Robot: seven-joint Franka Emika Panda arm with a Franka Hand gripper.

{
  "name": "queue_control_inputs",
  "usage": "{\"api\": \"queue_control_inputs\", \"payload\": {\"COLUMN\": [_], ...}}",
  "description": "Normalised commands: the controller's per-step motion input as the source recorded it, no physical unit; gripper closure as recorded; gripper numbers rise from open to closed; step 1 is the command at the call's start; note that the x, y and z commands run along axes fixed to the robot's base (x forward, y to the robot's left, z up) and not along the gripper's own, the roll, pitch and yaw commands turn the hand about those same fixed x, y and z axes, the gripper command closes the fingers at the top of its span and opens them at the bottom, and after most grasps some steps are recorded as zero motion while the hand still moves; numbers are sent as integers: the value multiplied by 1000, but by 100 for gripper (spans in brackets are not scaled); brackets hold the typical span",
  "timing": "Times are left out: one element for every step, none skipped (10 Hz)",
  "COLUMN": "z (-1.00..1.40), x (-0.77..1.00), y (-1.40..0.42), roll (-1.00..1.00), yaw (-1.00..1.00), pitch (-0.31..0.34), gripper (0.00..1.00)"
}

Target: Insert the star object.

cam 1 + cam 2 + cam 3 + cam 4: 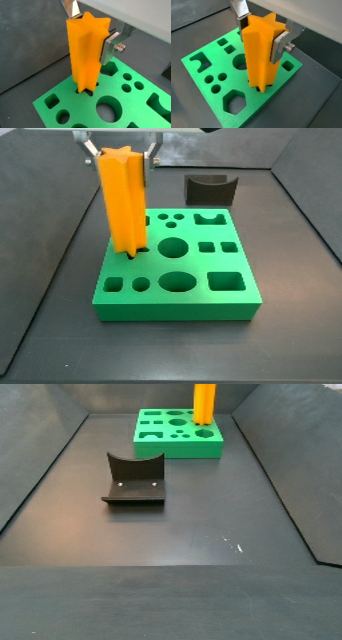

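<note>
The gripper (90,31) is cut off at the frame edge in both wrist views, and in a side view only its finger tips (151,150) are seen beside the top of the star object (122,203); the arm itself is out of frame. One star object is counted, orange and upright, with its lower end still above a cutout of the green block (201,300), and the bottom tip is visible in both wrist views (262,52). The fingers (110,47) are closed on the star object's upper part, one silver plate on each side. In a side view the star's top is cropped by the frame (203,402) and the gripper is not seen there at all.

One green block is counted, lying on the dark table (174,534), with its far cutouts partly masked by the star in the wrist views (60,102). In a side view, more than ten openings can be counted on its top face besides the one under the star: round, square and notched shapes. One fixture (134,480) stands well apart from the block (177,446); it is also seen behind the block as a dark curved piece (210,189).
</note>
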Motion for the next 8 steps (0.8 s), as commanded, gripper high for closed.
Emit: {"api": "queue_control_inputs", "payload": {"z": [-131, -131, -194, -214, -211, -209, -214, -217], "x": [0, 151, 134, 100, 34, 46, 51, 51], "y": [-211, -77, 0, 14, 9, 0, 0, 0], "roll": [24, 53, 57, 31, 37, 31, 24, 24], "yaw": [-337, -571, -746, -806, -851, -846, -846, -840], "pitch": [0, 26, 51, 74, 74, 71, 70, 79], "gripper": [100, 100, 100, 100, 100, 100, 100, 100]}}
